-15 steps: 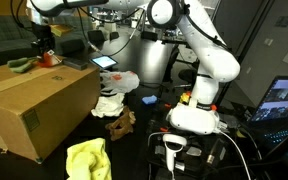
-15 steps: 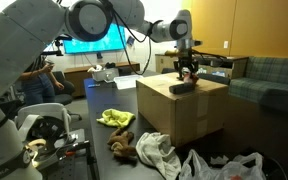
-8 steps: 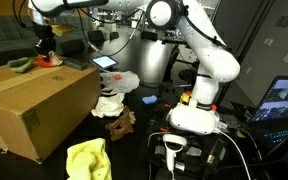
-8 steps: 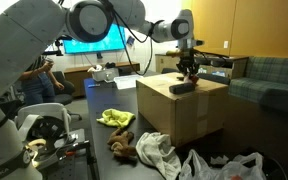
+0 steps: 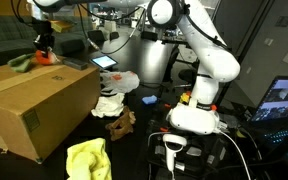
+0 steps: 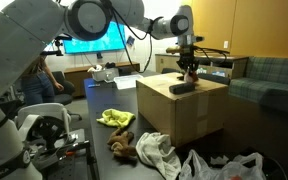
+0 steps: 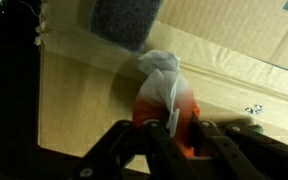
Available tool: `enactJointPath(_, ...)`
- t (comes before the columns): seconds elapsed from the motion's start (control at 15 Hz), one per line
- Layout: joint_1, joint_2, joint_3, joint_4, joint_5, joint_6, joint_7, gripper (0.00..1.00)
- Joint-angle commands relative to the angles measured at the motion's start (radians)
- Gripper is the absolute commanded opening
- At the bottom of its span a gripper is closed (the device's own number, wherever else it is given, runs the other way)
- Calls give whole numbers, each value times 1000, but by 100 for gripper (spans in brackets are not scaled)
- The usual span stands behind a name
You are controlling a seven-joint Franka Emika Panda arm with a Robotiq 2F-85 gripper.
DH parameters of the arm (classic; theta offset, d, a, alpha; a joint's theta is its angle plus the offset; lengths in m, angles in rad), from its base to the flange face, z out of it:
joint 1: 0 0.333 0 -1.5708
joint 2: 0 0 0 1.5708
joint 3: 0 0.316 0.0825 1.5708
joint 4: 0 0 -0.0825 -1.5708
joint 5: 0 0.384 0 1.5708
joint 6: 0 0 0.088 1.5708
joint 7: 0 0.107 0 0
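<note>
The hand (image 7: 169, 125) has its 2 fingers drawn in against either side of a small orange object (image 7: 149, 108). It grips low on the body, and that is probably why the white, bag-like tuft (image 7: 161, 70) on top pokes out free between them. In the wrist view the grip looks closed on it, not merely near it.

The object sits at or just above the top of a large cardboard box (image 7: 94, 90), near 1 of its edges. I cannot tell whether it rests on the cardboard. The box's flat lid serves as a raised shelf for small things, with a dark grey block (image 7: 124, 20) lying just beyond the hand and a green cloth (image 5: 22, 63) lying beside it in an exterior view.

Farther off, below the box on the counter (image 6: 104, 100), a yellow cloth (image 6: 114, 118) and white plastic bags (image 5: 114, 85) lie crumpled and well apart from the hand.
</note>
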Motion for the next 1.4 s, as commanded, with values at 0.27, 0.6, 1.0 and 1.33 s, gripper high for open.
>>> enactJointPath(0.27, -58, -227, -8, -315, 24, 191, 54, 4)
enactJointPath(0.6, -125, -353, -36, -546, 92, 307, 179, 4)
enactJointPath(1.0, -183, -499, -76, -849, 220, 517, 315, 4)
enactJointPath(1.33, -193, -621, -113, -1121, 275, 602, 397, 4)
